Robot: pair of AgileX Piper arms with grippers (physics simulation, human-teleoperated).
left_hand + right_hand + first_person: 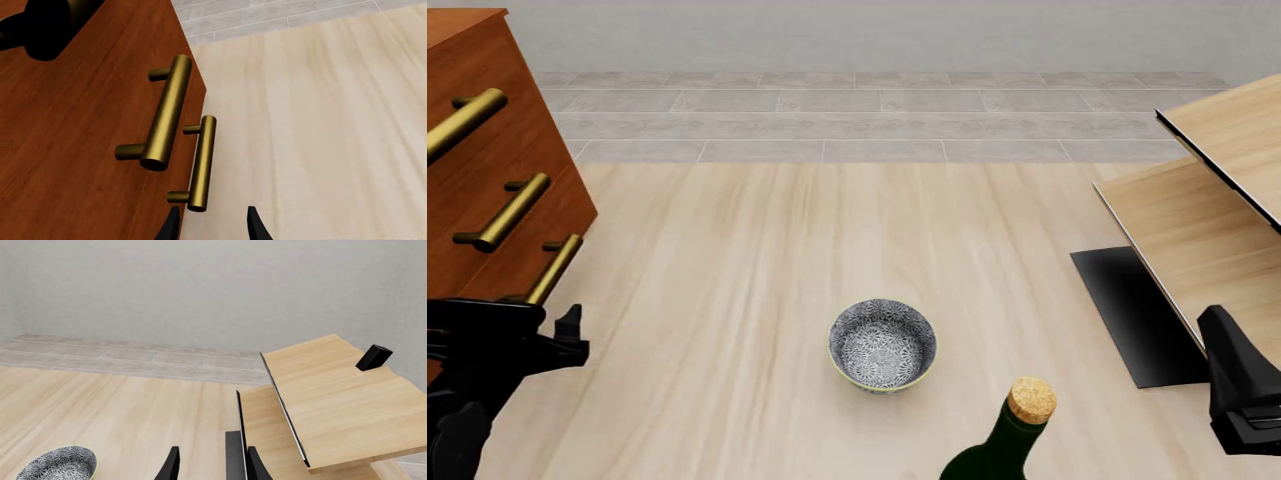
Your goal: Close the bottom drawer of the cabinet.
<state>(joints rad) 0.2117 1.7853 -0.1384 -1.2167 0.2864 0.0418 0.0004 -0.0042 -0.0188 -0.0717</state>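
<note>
The reddish-brown cabinet [507, 160] stands at the far left, with three brass bar handles. The bottom drawer's handle [555, 268] is the lowest one. In the left wrist view the cabinet [80, 150] fills one side, and the bottom drawer's handle [201, 162] sits by the edge nearest the floor, beside the larger middle handle [167, 112]. My left gripper [213, 227] is open and empty, its fingertips just short of the bottom handle; it also shows in the front view [554, 338]. I cannot tell how far the drawer stands out. My right gripper [213, 467] is open and empty, far right [1234, 385].
A patterned bowl [882, 344] sits on the wood floor mid-front. A dark bottle with a cork [1014, 440] stands at the front edge. Pale light-wood panelled furniture [1214, 200] and a black panel [1134, 315] are on the right.
</note>
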